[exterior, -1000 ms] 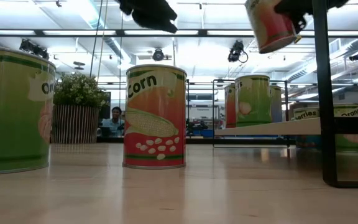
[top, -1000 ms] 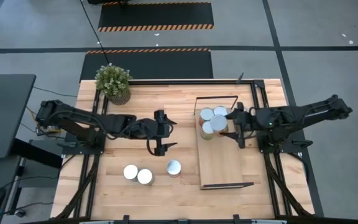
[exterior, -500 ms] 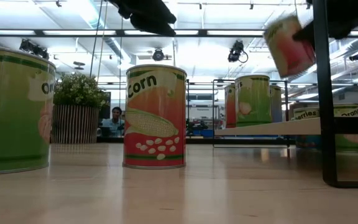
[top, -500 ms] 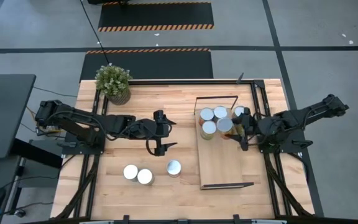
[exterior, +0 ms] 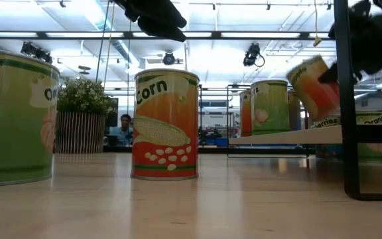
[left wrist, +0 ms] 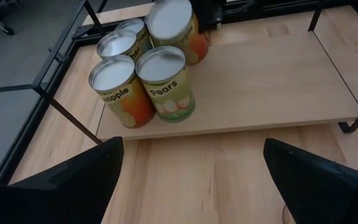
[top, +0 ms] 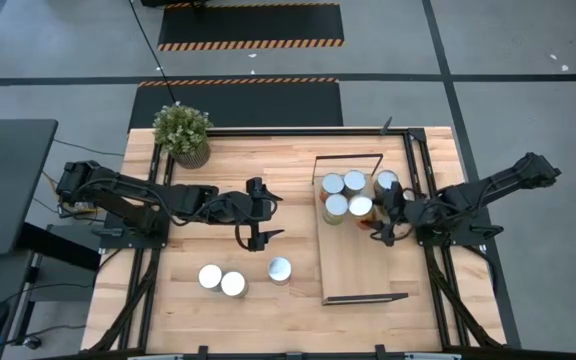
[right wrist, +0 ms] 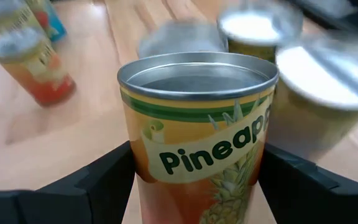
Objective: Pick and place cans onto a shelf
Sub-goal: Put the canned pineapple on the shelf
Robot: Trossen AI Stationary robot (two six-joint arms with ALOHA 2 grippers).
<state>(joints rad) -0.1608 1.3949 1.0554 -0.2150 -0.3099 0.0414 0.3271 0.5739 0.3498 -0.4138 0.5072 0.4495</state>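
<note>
We've got the right gripper (top: 383,225) pinching a Pineapple can (right wrist: 197,137) between its fingers, held over the shelf (top: 358,265) just beside the cans already grouped (top: 345,194) at its far end; in the low view the can looks tilted and off the board, so the relation that counts is can bottom vs. board, w/ the bare spot right under it and neighbours close on the far side. Left gripper (top: 258,232) hangs spread wide & empty above the tabletop, nearer the three loose cans (top: 238,277) than the right arm is.
</note>
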